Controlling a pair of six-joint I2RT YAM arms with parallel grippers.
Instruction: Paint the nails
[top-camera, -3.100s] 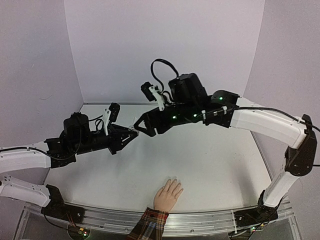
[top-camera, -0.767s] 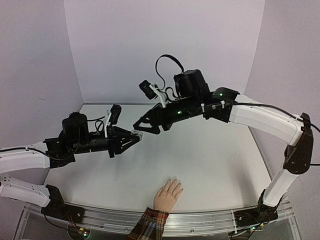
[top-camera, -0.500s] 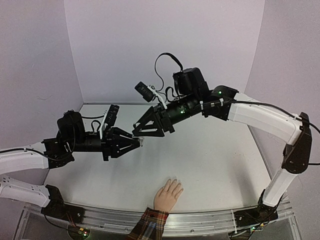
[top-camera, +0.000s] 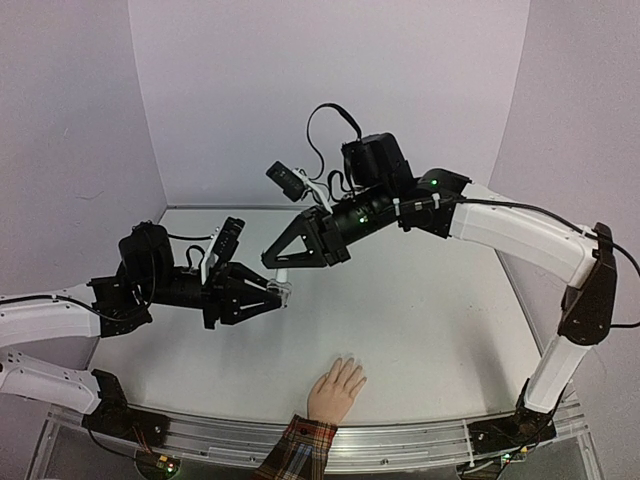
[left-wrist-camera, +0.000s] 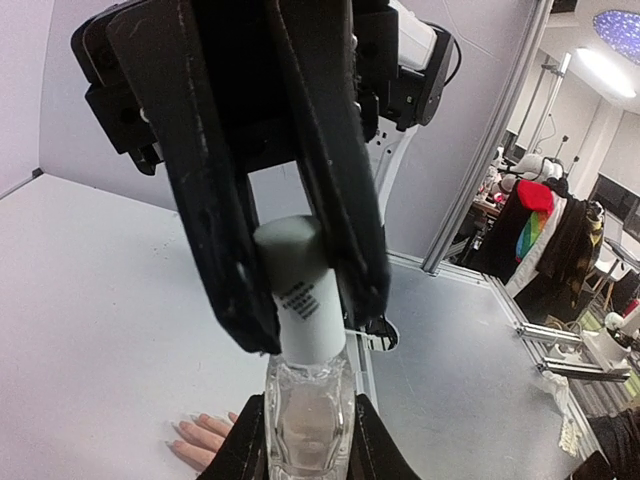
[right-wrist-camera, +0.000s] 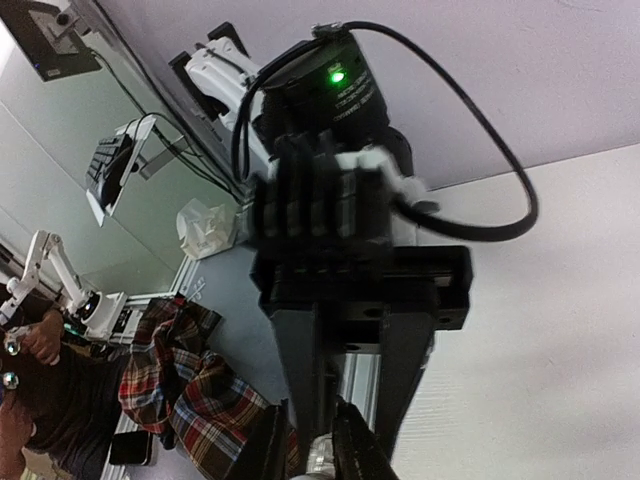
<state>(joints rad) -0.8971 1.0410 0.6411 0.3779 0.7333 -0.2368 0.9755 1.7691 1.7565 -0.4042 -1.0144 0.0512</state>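
1. My left gripper (top-camera: 281, 293) is clamped narrow on the glass body of the clear bottle (left-wrist-camera: 308, 425), holding it above the table (top-camera: 430, 320).
2. My right gripper (top-camera: 272, 263) is closed on the bottle's white cap (left-wrist-camera: 297, 290), one finger on each side.
3. The peach hand (top-camera: 337, 390) lies flat at the table's near edge, with its plaid cuff (top-camera: 300, 445) toward my bases.
4. The nails (top-camera: 347, 361) sit at the fingertips, which point away from my bases. They are nearer my bases than both grippers, slightly to the right, and well apart from them.
5. In the overhead view the nails appear pale, and I can hardly tell them from the skin.
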